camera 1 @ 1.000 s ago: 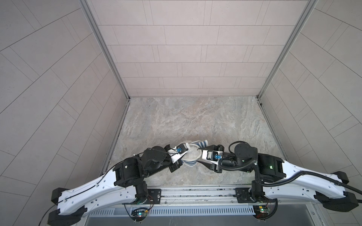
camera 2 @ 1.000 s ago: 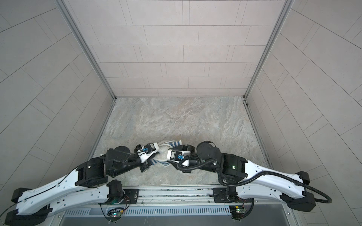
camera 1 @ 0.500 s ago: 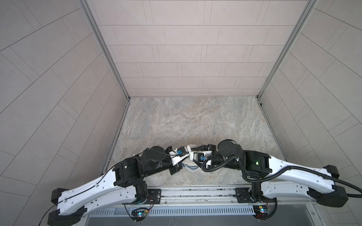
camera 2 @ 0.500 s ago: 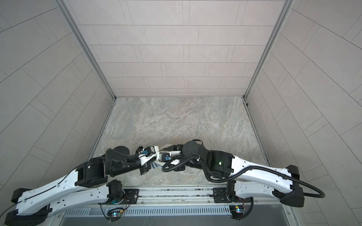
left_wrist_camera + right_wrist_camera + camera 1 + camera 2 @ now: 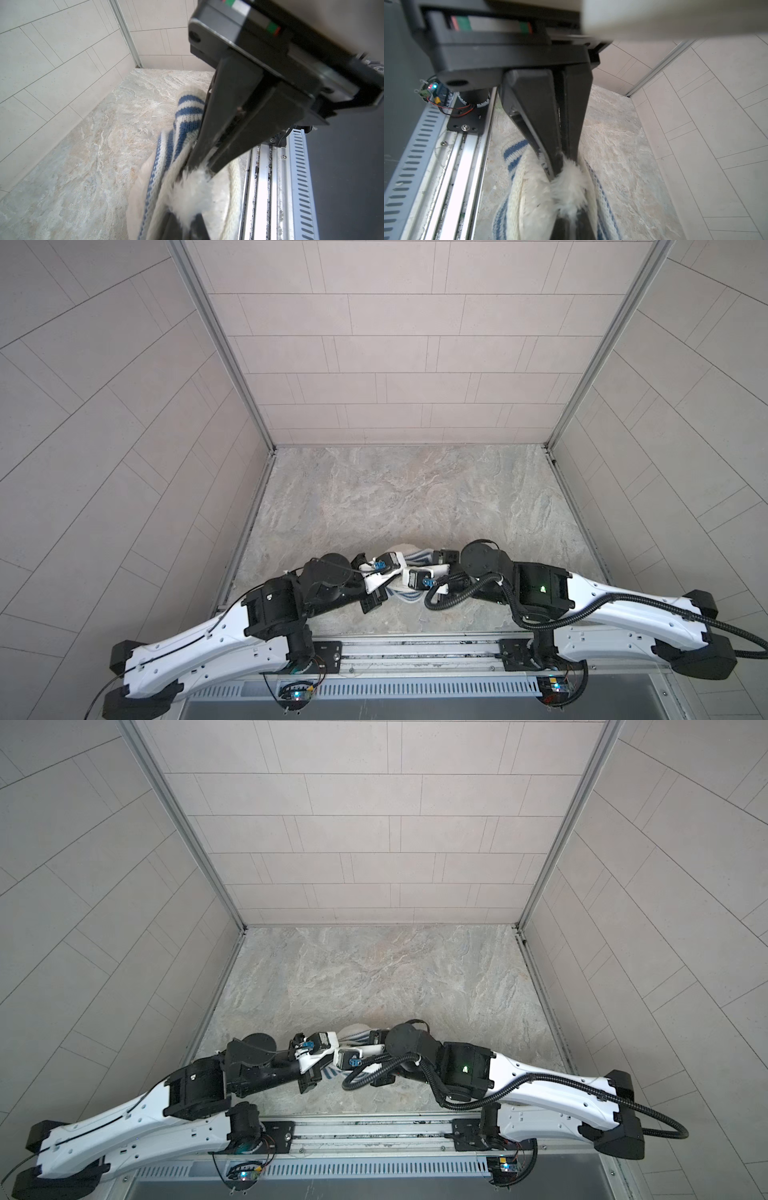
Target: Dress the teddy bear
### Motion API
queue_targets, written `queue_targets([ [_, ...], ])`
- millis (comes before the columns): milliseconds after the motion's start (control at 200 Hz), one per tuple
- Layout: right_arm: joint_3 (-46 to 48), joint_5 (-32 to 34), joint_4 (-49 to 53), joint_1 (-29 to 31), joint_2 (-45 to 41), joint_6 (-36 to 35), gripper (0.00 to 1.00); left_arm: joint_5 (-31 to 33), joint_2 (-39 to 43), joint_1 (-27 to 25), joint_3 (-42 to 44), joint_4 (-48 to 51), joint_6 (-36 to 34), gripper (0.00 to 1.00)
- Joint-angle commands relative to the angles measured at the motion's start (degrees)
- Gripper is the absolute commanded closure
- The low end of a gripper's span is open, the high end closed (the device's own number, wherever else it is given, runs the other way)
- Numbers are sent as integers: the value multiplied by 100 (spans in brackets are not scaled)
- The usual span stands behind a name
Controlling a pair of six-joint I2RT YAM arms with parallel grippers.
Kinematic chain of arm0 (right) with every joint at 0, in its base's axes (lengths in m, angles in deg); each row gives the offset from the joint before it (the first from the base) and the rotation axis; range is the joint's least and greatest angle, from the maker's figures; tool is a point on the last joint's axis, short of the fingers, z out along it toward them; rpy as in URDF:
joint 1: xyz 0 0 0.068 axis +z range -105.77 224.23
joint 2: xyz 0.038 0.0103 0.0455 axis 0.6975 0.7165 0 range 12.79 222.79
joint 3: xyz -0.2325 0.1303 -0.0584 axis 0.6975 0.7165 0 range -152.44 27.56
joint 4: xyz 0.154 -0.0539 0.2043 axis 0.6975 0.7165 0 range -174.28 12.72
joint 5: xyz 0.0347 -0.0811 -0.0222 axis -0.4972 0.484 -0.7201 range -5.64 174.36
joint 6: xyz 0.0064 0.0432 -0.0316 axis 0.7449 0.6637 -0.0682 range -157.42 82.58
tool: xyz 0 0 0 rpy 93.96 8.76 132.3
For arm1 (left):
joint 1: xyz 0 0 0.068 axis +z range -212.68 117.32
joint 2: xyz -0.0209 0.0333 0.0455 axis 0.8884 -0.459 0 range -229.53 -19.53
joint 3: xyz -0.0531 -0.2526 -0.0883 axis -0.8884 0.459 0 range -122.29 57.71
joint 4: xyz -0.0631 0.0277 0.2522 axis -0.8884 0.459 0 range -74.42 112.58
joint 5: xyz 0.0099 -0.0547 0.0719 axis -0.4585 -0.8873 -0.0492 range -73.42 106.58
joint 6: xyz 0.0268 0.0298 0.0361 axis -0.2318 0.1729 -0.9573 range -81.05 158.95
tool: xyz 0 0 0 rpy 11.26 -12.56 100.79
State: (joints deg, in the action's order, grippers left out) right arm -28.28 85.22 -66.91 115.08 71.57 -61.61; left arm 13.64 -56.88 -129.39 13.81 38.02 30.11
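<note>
Teddy bear (image 5: 569, 187) lies half inside the striped shirt (image 5: 515, 149), right at both sets of fingertips. My right gripper (image 5: 563, 164) is clamped on a tuft of its fur, and my left gripper (image 5: 197, 168) pinches fur just opposite. I'd draw slowly and evenly, so the knit slides over without the fur slipping free.

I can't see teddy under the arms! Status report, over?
Both shut: left gripper on teddy fur, right gripper too. Around teddy, striped shirt bunched. Tips close together, crowded.
</note>
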Motion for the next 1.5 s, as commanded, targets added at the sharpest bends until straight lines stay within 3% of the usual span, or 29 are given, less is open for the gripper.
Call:
queue_targets([
  [0,270,627,-67,-57,-224,-48,100,-285,306,-39,149,-677,415,78],
  [145,548,147,-232,-581,-802,334,100,-162,958,63,535,-990,1425,32],
  [220,709,-376,-349,-1055,-1115,697,100,-33,1373,193,789,-1236,2081,18],
  [285,820,-808,-522,-1359,-1362,979,100,-51,1548,387,970,-1388,2664,15],
  [456,952,-1618,-1046,-1785,-1641,1627,100,-181,1495,695,1483,-1903,4101,32],
  [656,895,-1719,-1355,-2037,-1540,2282,100,112,1553,695,2161,-2686,5188,60],
  [956,1088,-1752,-1788,-2039,-1447,2697,100,-240,915,695,2388,-3971,5580,56],
  [1367,1467,-1742,-2116,-2037,-1695,2909,100,219,415,695,2493,-4410,5884,59],
  [1447,1512,-1747,-2190,-2039,-1696,2954,100,232,336,693,2474,-4453,5891,78],
  [1497,1539,-1764,-2259,-2033,-1665,3006,100,191,258,692,2490,-4593,5911,85],
])
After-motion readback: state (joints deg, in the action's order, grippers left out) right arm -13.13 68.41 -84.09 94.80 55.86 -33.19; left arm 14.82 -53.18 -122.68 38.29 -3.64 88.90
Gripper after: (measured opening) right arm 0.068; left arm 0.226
